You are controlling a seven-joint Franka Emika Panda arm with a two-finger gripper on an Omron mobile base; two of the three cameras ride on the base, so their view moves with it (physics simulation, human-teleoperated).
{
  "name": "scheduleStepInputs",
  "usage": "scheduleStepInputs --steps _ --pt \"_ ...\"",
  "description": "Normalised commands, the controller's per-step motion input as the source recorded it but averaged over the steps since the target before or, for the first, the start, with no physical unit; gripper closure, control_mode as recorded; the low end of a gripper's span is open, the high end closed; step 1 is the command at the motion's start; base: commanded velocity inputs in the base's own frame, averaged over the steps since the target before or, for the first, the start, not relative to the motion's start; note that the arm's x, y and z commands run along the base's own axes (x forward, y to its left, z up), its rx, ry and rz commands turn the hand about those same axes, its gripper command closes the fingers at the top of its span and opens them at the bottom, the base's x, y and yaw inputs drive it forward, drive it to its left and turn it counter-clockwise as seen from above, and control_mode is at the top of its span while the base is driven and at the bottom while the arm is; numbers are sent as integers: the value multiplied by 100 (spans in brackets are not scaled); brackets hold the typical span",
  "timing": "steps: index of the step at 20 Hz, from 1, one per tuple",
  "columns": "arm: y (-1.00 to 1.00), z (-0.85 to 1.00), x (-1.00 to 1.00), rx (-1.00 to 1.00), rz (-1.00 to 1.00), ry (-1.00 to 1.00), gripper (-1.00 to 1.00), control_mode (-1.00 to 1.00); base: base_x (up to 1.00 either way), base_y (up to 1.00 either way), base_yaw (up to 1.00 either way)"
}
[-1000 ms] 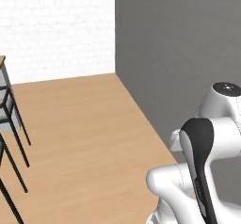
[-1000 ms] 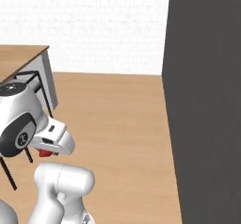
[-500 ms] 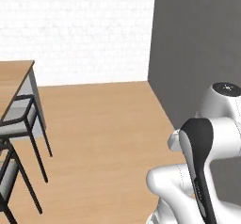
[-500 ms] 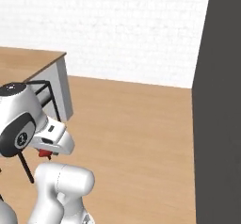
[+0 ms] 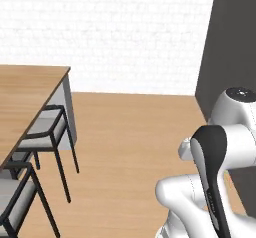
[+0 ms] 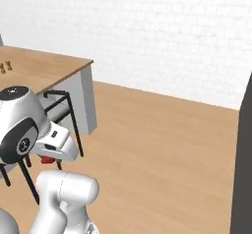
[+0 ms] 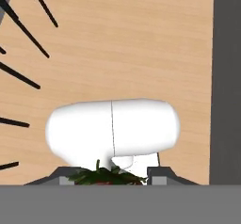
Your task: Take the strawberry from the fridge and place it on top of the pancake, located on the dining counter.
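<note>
At the left of the left base view, the long light wooden worktop (image 5: 25,97) runs along the edge of the room, with dark-framed grey-seated stools (image 5: 42,132) tucked beside it. The pancake stack cannot be made out on the part of the wooden top that shows. Further right, the white arm sits folded over the base above open wooden floor (image 5: 130,132), and a dark grey upright panel (image 5: 227,47) stands at the far right.

In the right base view, the claw (image 6: 47,158) hangs beneath the hand, closed on the tiny bright red strawberry (image 6: 47,159). The hand view shows the berry's green leafy top (image 7: 104,176) pinched between the finger tips.

The berry is small and the grip looks shallow, so a jolt while travelling could probably shake it loose. The stools stand between the base and the worktop, and the low-carried hand might clip one of their frames on the approach.
</note>
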Motion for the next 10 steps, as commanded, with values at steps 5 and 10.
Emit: scheduleStepInputs --steps 5,10 --pt "0 0 0 0 0 0 100 100 64 31 37" --pt "0 0 0 0 0 0 100 100 76 42 43"
